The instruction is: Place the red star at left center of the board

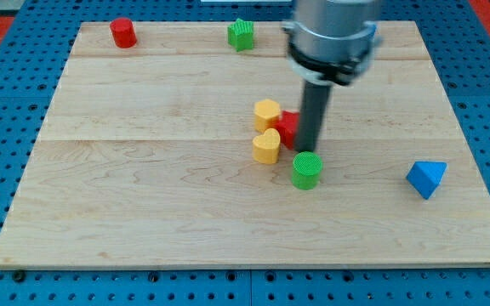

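The red star (287,127) lies near the board's middle, partly hidden behind my rod. My tip (307,150) rests on the board at the star's right side, touching or nearly touching it. A yellow block (267,112) sits just left of the star, and a yellow heart-shaped block (266,146) sits at its lower left. A green cylinder (306,170) stands just below my tip.
A red cylinder (123,32) stands at the view's top left. A green star-like block (241,35) is at the top centre. A blue triangular block (426,178) lies at the right. The wooden board (143,204) lies on a blue pegboard.
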### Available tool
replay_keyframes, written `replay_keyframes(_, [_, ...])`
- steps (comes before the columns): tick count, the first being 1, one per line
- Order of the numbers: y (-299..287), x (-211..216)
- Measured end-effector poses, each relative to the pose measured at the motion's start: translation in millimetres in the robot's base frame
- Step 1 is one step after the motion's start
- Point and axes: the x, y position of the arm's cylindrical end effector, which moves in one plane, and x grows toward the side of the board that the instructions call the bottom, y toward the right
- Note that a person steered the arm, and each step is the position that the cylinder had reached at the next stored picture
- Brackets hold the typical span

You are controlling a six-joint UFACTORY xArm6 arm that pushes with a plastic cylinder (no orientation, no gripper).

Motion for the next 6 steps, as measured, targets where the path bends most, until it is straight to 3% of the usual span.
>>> replay_keyframes(1, [-18.4, -11.2])
replay_keyframes(3, [44.5, -38.9])
replay_keyframes(4, [20.8, -49.6])
replay_keyframes(6, [-139.9, -41.6])
